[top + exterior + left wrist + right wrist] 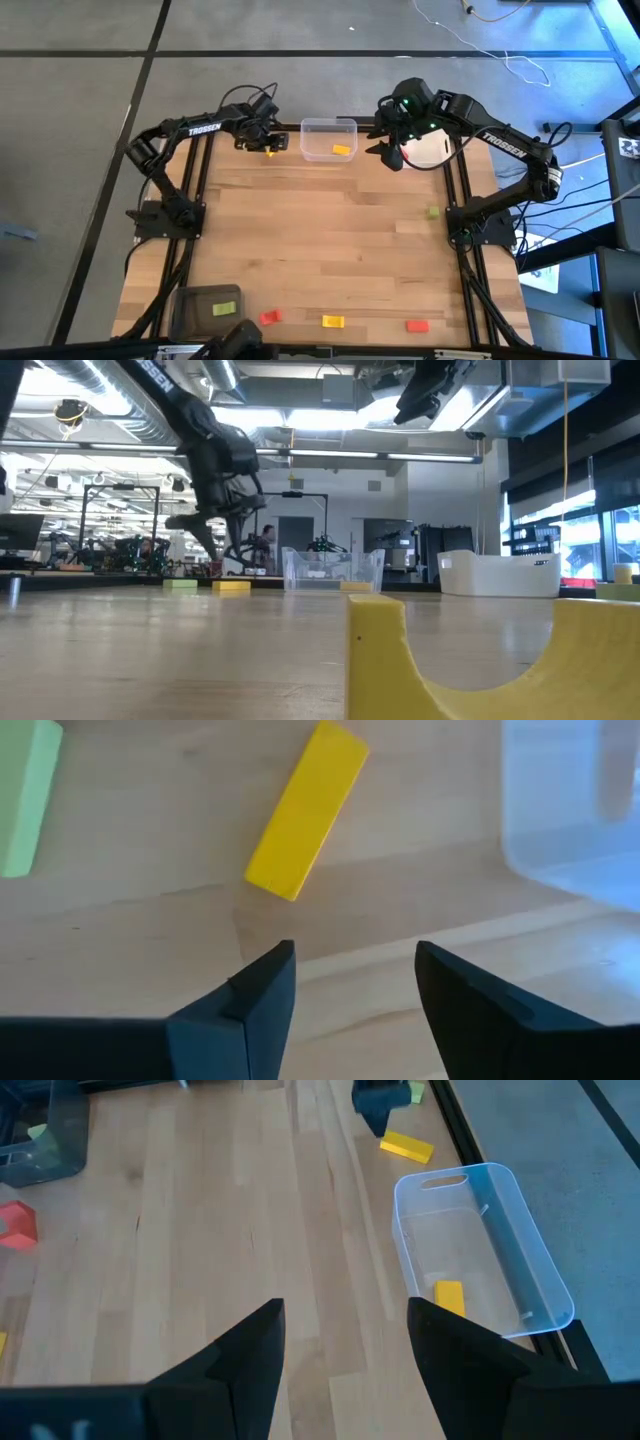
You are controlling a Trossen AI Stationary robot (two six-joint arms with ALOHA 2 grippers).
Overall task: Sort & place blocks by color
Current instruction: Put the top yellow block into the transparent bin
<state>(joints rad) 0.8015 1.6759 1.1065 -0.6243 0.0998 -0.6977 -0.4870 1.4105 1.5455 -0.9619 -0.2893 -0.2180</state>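
Left wrist view shows the left pincer spread above a yellow block lying beside the clear bin.

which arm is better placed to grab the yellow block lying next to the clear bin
Left. Its end effector hangs open right over the yellow block beside the clear bin. The right end effector hovers on the bin's far side.

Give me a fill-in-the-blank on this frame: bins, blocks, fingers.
1. The clear bin holds one ___ block.
2. The yellow block ahead of the left gripper lies on the ___, outside the bin.
3. The left gripper's fingers stand ___, holding nothing.
4. The dark grey bin holds a ___ block.

Missing words: yellow; table; apart; green
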